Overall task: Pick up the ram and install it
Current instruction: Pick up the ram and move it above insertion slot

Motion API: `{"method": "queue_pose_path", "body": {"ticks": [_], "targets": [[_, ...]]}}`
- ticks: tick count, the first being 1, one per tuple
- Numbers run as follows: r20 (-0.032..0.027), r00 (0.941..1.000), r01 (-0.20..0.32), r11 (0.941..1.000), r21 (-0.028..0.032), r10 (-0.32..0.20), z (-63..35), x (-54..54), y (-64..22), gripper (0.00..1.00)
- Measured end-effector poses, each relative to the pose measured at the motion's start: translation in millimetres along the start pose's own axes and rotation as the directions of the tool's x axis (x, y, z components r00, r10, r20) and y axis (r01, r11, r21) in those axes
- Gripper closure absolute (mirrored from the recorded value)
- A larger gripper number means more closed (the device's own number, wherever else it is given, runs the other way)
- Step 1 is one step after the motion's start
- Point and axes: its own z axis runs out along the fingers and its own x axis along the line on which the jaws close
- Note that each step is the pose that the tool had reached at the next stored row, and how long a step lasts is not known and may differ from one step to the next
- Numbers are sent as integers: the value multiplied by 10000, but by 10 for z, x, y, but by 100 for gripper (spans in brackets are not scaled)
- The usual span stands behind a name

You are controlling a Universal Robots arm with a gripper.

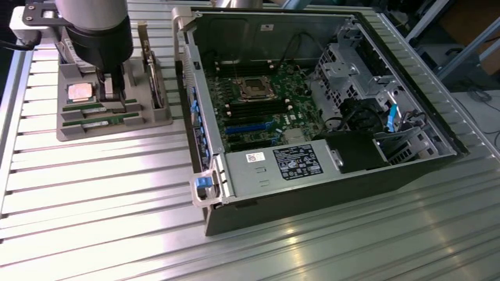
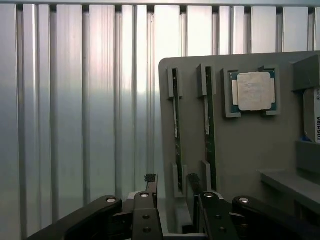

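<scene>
I've got the claw [image 2: 171,181] spread wide with nothing in it. Its fingertips stand either side of one end of the ram [image 2: 175,125], and I cannot tell whether they touch it. The ram stands on edge in the outermost slot of the grey holder [image 2: 240,150], a second stick [image 2: 210,120] just beside it, and the open computer case [image 1: 312,193] sits to the exterior view's right.

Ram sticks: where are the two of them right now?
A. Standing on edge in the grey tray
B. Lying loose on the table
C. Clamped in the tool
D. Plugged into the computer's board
A: both ram sticks stand on edge in slots of the tray, and the tool is open close to one of them, not closed on it.
</scene>
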Motion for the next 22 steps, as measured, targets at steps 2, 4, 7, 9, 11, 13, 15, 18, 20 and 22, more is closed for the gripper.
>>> {"method": "queue_pose_path", "body": {"ticks": [2,4,7,9,11,13,15,18,20,22], "targets": [[-1,10000,0,10000,0,0,24,0,-9,64],[-3,10000,0,10000,0,0,55,0,-20,64],[-5,10000,-1,10000,0,1,97,0,-34,64],[-7,10000,-1,10000,0,1,122,1,-43,64],[-9,10000,-1,10000,0,1,148,1,-52,64],[-11,10000,-1,10000,0,1,182,1,-64,64],[-14,10000,-1,10000,0,1,226,2,-82,64],[-18,10000,-1,10000,0,1,273,2,-102,64],[-22,10000,-1,10000,0,1,308,2,-117,64],[-23,10000,-1,10000,0,1,328,2,-124,64]]}}
